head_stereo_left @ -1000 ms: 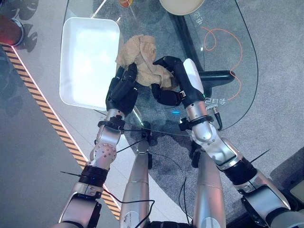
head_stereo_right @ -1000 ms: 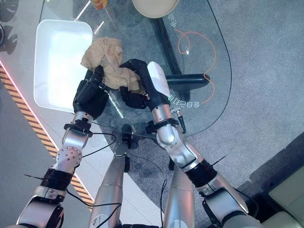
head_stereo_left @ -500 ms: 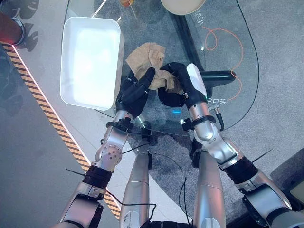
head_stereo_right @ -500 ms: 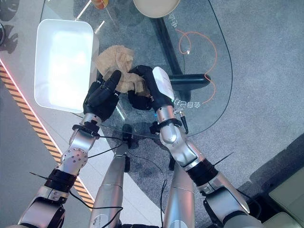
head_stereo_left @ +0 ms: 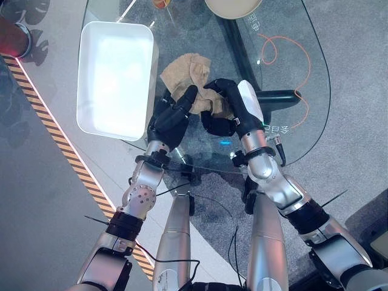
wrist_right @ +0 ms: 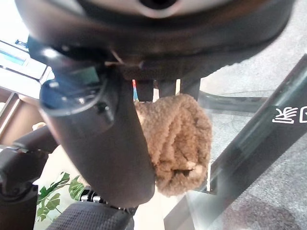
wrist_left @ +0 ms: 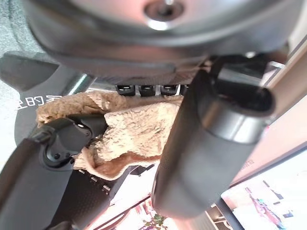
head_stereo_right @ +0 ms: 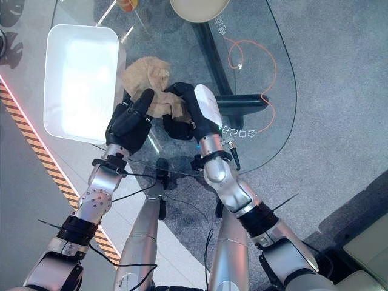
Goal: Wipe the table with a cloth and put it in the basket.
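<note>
Nearest, both hands above the glass table (head_stereo_left: 291, 136), meeting over the tan cloth (head_stereo_left: 193, 74). Right hand (head_stereo_left: 233, 112) curled round the cloth's near edge, a bunched fold clamped between thumb and fingers (wrist_right: 158, 88); that edge hidden beneath it. Left hand (head_stereo_left: 171, 115) just beside, fingers extended and touching the cloth's left side without gripping. Beyond, loose cloth crumpled. Left of it, white basket (head_stereo_left: 115, 79). Farthest, a round beige dish (head_stereo_left: 233, 7), cut off.
</note>
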Controlling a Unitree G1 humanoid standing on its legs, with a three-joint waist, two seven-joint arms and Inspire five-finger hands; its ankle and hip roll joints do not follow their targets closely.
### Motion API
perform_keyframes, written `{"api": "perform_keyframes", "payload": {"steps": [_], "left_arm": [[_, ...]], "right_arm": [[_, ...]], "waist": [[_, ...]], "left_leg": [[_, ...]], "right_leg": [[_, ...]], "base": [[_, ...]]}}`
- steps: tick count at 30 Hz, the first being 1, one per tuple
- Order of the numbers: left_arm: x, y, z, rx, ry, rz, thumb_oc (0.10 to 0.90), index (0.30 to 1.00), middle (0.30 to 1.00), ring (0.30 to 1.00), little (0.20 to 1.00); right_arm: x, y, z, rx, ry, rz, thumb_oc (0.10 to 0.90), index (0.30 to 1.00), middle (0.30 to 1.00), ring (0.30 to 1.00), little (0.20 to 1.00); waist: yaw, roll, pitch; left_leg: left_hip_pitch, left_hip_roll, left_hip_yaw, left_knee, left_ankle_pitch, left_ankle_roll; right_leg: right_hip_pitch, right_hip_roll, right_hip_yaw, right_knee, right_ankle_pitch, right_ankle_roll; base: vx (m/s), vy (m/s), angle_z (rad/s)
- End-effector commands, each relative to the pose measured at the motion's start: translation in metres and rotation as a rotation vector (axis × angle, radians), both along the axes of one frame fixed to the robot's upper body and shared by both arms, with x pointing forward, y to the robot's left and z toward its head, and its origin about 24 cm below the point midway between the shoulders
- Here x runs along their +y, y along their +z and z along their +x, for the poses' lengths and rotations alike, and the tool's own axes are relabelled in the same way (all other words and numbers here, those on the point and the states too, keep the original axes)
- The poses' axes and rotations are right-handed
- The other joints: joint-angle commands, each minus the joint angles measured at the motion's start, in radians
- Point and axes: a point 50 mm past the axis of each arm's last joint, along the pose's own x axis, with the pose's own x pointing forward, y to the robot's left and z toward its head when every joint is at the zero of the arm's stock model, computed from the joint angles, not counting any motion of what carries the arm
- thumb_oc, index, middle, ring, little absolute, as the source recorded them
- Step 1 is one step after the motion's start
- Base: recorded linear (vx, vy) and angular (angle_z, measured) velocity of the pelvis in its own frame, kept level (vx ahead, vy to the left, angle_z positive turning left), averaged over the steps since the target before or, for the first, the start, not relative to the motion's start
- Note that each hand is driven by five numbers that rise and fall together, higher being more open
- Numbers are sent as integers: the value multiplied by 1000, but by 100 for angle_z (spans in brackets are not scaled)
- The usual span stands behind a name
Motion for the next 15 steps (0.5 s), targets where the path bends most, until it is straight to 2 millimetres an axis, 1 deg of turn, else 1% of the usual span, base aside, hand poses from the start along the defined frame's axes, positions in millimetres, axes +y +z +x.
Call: {"api": "perform_keyframes", "payload": {"steps": [1,15], "left_arm": [[-17,89,-20,-449,-62,-78,100,300,300,300,200],[-15,93,-20,-458,-40,-76,100,300,300,300,200]], "right_arm": [[48,56,-29,-254,260,20,100,300,300,300,200],[48,55,-29,-250,264,21,100,300,300,300,200]], "waist": [[12,-9,-22],[10,-13,-22]], "left_leg": [[25,-105,94,121,-158,111],[22,-105,93,130,-164,111]], "right_leg": [[40,62,-5,-217,168,-16],[38,64,-1,-211,164,-17]], "base": [[0,0,0],[0,0,0]]}}
